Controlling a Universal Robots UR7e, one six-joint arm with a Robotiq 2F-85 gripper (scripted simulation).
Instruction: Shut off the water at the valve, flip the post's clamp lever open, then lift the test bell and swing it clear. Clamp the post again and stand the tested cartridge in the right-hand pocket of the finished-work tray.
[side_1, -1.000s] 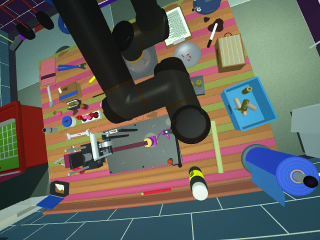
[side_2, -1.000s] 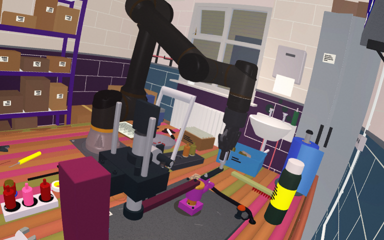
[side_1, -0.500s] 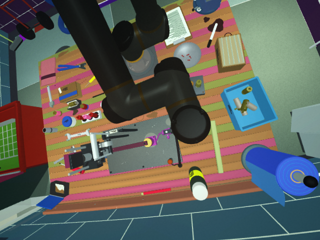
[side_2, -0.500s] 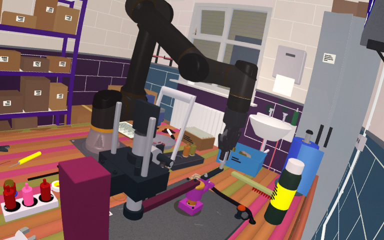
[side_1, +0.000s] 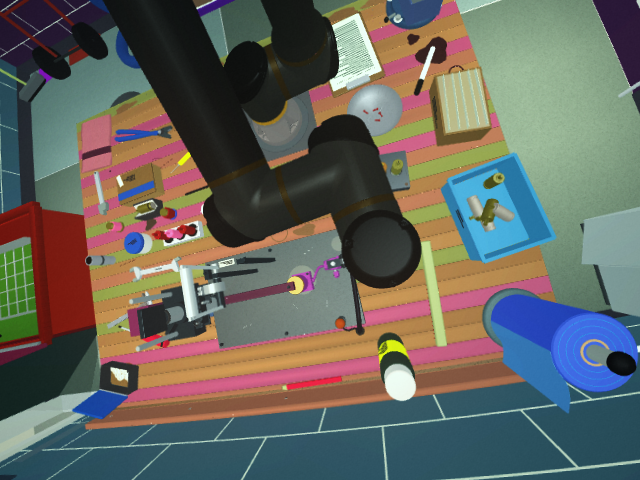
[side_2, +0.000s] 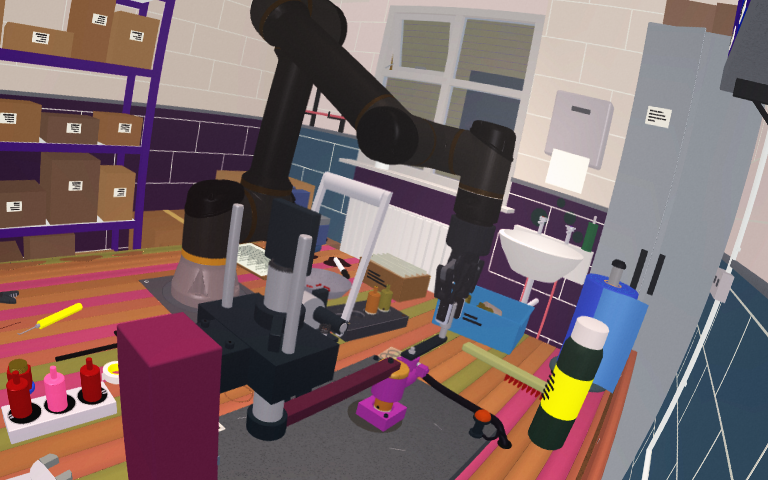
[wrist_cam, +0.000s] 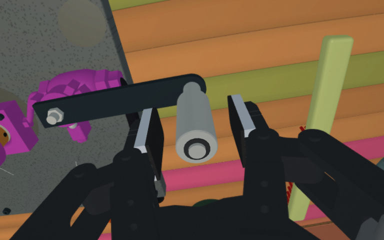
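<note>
The valve handle's outer end is hidden by my arm in the side camera. The purple valve (wrist_cam: 75, 93) sits at the edge of the grey base plate (side_1: 289, 305). Its dark lever arm (wrist_cam: 113, 99) ends in a grey knob (wrist_cam: 195, 124). My gripper (wrist_cam: 195, 127) is open around that knob and holds nothing. The test bell (side_2: 391, 376) sits on the purple fitting under the maroon arm (side_2: 340, 388). The post (side_2: 272, 317) and its clamp block stand at the plate's other end. The finished-work tray (side_2: 374, 317) holds two cartridges.
A blue bin (side_1: 496, 206) stands behind the valve. A pale green brush (wrist_cam: 325, 113) lies on the slats beside my fingers. A black and yellow bottle (side_2: 566, 385) stands near the bench edge. A black hose with an orange ball (side_2: 481, 416) runs along the plate's side.
</note>
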